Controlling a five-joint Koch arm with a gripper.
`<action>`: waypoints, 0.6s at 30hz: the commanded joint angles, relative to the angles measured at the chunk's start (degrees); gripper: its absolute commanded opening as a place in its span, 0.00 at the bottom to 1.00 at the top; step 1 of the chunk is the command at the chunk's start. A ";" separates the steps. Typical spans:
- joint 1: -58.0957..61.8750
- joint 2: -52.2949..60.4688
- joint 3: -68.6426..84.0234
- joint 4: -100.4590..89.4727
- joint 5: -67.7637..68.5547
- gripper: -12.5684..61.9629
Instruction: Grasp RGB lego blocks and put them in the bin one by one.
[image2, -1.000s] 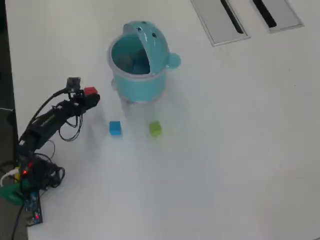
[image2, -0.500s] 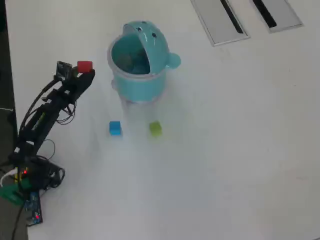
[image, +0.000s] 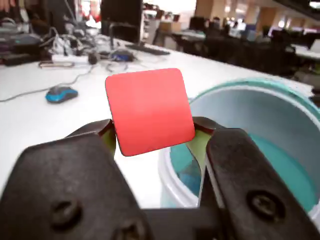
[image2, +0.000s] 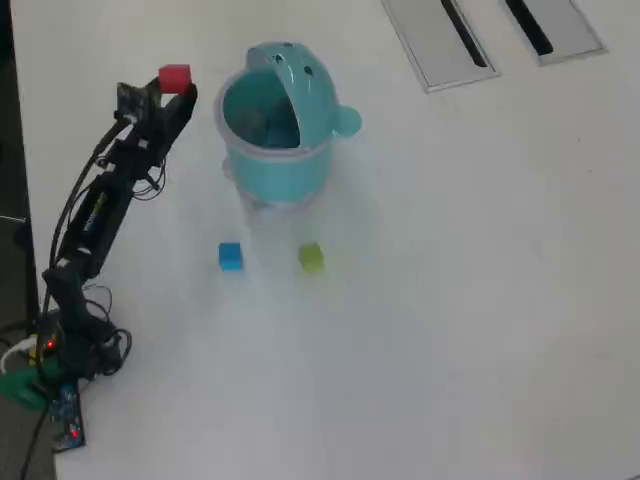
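The gripper (image: 152, 137) clamps the red block (image: 149, 111) between its two dark jaws, the block's flat face toward the camera. Just right of and beyond it stands the open teal bin (image: 260, 95), its pale inner wall showing. A blue mouse (image: 61, 93) lies on the white table (image: 35, 125)

White tabletop (image2: 470, 300), two grey slotted panels (image2: 440, 40), cluttered office desks (image: 165, 40) behind, blue mouse (image: 60, 93)
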 joint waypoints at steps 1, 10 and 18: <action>0.62 0.62 -7.29 -1.41 0.62 0.34; 4.39 -6.15 -16.87 0.26 1.41 0.34; 6.86 -16.26 -28.83 0.44 1.49 0.34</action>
